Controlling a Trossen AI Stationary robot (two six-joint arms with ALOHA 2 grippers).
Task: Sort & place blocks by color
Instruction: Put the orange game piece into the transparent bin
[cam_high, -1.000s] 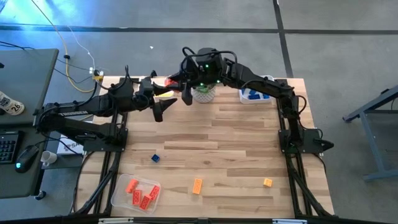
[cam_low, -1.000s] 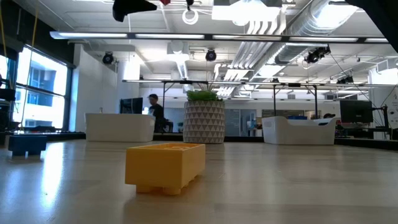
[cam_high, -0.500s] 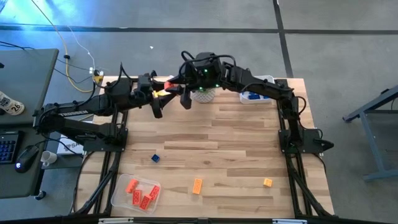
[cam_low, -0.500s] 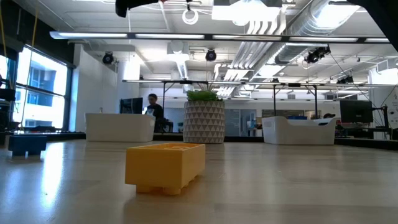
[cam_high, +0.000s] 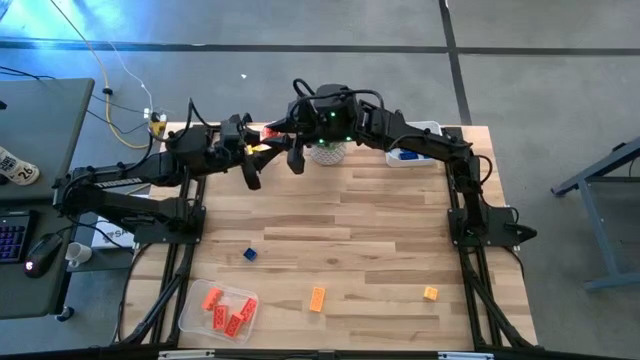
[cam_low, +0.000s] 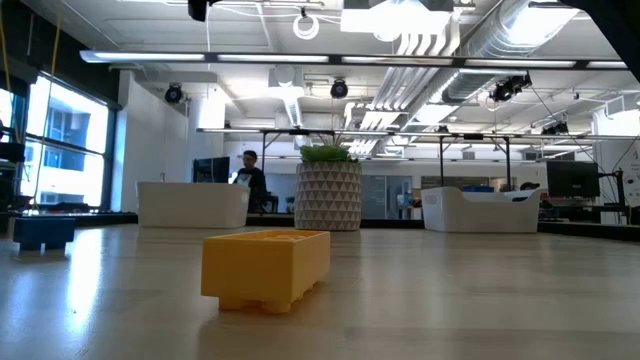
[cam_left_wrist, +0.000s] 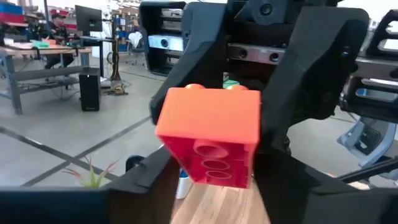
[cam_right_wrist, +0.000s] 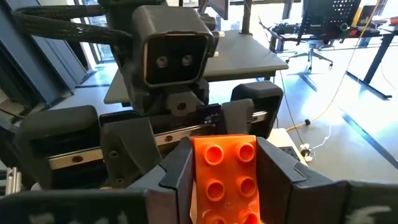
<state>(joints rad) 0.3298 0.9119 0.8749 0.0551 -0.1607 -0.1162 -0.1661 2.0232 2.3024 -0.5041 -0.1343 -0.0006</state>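
Table (cam_high: 380, 230): sort is partway, by my read. Near-left tray (cam_high: 188, 320) has several red-orange blocks in it; far-right tray (cam_high: 432, 128) has blue ones. Loose on the wood are 1 blue block (cam_high: 250, 255), 1 orange block (cam_high: 317, 298) and 1 yellow block (cam_high: 430, 293), well apart from each other, so at least 3 to go, plus the one in the air.

Both arms reach over the far edge and meet nose to nose beside the plant pot (cam_high: 325, 152), well above the tabletop; looks like a handover. R gripper (cam_right_wrist: 227, 186) is clamped on a red-orange brick (cam_right_wrist: 227, 174), studs facing its own cam. L gripper (cam_high: 258, 160) faces it w/ fingers (cam_left_wrist: 146, 177) spread either side of the same brick (cam_left_wrist: 211, 134), not seen pressing on it. So the brick is w/ the R arm, in mid-air near the pot, not in any tray.
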